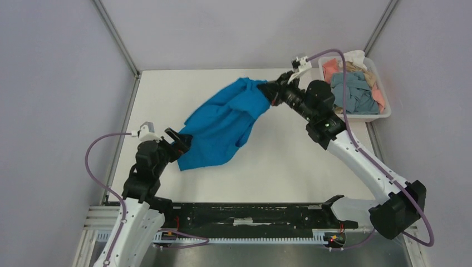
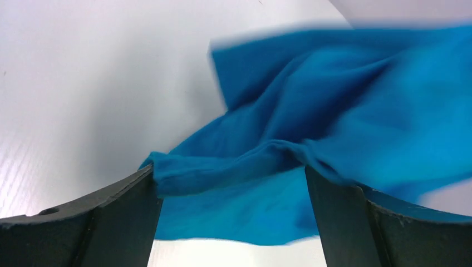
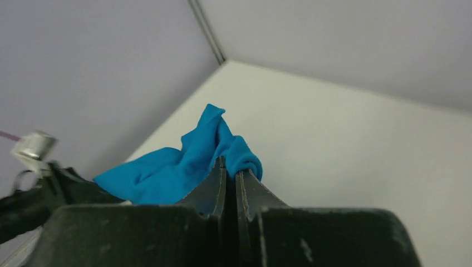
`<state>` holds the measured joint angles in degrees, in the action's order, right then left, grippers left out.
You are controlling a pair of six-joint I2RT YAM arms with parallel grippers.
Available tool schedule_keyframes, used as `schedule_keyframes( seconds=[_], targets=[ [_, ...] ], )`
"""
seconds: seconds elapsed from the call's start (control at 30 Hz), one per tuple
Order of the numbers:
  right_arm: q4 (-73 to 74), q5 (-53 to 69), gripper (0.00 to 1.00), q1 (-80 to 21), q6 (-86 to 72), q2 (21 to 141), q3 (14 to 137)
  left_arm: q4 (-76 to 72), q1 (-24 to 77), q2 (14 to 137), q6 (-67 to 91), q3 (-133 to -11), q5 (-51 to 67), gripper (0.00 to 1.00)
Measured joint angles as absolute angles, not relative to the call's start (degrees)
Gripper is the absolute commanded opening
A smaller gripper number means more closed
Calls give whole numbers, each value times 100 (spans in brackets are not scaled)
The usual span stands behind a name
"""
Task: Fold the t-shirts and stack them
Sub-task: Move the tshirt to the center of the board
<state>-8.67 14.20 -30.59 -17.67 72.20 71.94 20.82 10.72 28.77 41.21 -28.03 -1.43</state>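
**Opening out the blue shirt: second grasp pending**

Pinches a bunched edge of the bright blue t-shirt (image 1: 222, 122) in the fully closed right gripper (image 1: 266, 89), held up so the cloth drapes down toward the left gripper (image 1: 182, 142). Stands wide open there, with a fold of hem between the jaws, not yet gripped. Probably calls for closing on that fold, then drawing apart to flatten before folding. Beyond the right gripper, more shirts (image 1: 353, 89) heaped in the white tray (image 1: 367, 115).
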Motion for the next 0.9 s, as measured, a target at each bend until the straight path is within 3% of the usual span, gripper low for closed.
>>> schedule_keyframes(
  seconds=[0.1, 0.2, 0.23, 0.27, 0.37, 0.5, 0.73, 0.9],
  targets=[
    [-969, 864, 11, -2749, -2187, 6989, 5631, 2276, 1072, 2484, 4488, -2681, -246, 98],
    [-956, 513, 62, -2178, -2541, 7188, 4471, 2265, 1072, 2163, 4781, -2314, -248, 98],
    [-897, 419, 89, -1925, -2646, 7363, 4191, 2268, 1072, 2178, 4856, -2200, -204, 98],
    [-814, 353, 98, -1669, -2711, 7568, 4003, 2285, 1072, 2259, 4910, -2097, -121, 98],
    [-349, -19, 98, -1087, -2694, 8060, 3907, 2377, 1072, 2794, 4963, -2029, 126, 98],
    [-148, -405, 98, -1052, -2458, 7787, 3920, 2359, 1122, 3553, 4963, -2034, 388, 98],
    [-989, -888, 98, -1098, -2244, 5518, 2867, 2536, 1999, 4442, 4960, -2075, 110, 96],
    [-1391, -781, 98, -1098, -2274, 4676, 1756, 2449, 2467, 5015, 4963, -2088, -239, 84]
  ],
)
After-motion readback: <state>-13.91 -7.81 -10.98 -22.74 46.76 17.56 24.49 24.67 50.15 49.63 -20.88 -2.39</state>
